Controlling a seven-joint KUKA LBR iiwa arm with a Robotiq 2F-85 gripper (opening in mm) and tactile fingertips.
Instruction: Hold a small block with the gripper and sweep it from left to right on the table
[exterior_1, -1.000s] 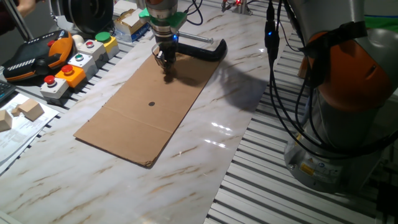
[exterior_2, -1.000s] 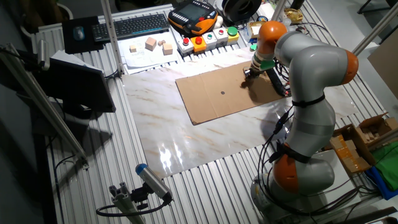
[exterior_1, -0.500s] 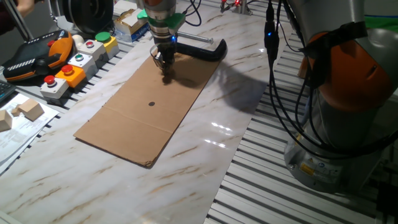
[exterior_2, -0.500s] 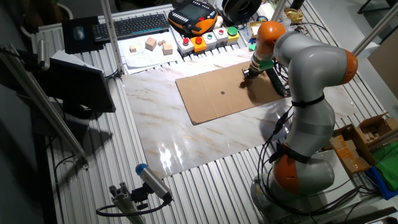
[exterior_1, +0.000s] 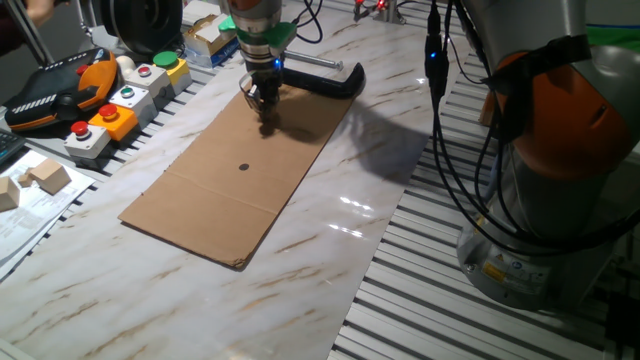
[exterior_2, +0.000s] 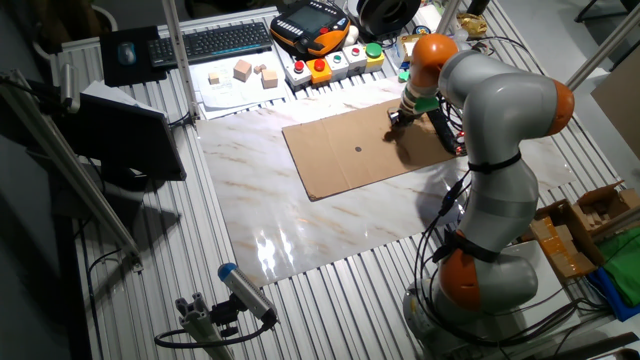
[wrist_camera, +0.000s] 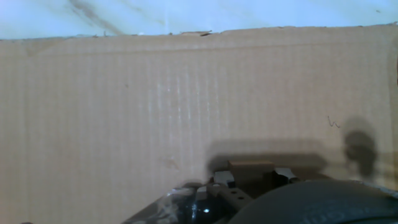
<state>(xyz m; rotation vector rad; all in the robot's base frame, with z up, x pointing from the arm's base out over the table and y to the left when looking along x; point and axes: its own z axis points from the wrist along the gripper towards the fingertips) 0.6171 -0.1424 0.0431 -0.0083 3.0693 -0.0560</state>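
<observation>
A: Block status: tiny brown wooden cube (wrist_camera: 250, 167) sits low centre in the hand view, pinched between the two metal fingertips (wrist_camera: 222, 178) of the small black two-finger gripper (exterior_1: 265, 106). Claw narrow, clamped on it, held just above the flat brown corrugated cardboard sheet (exterior_1: 240, 165).

B: Moved since a second ago?

A: Barely. In one fixed view the gripper has crept slightly toward the left, from near the sheet's top end. Same small shift in the other fixed view (exterior_2: 397, 116). Grip unchanged. My read: sweep is only starting, or it's still settling. Most of the stroke remains.

B: Surfaces?

A: Cardboard is matte, fine ribbing visible in the hand view, one crease across the lower part, one small dark dot (exterior_1: 244, 167) mid-sheet. Cube colour nearly matches it, so it's easy to lose. Under the sheet, glossy white marble-patterned table top with brown veins (exterior_1: 330, 255), strong glare. Ribbed metal slats (exterior_1: 410, 300) along lower right edge.

B: Anything close?

A: Black C-shaped clamp (exterior_1: 330, 78) just upper right of the gripper, apart from it. Grey, orange and yellow button boxes with red and green caps (exterior_1: 130, 100) upper left, pale wooden blocks (exterior_1: 40, 178) far left edge. Orange-brown and grey arm (exterior_2: 490, 110) arches over the right side.
</observation>
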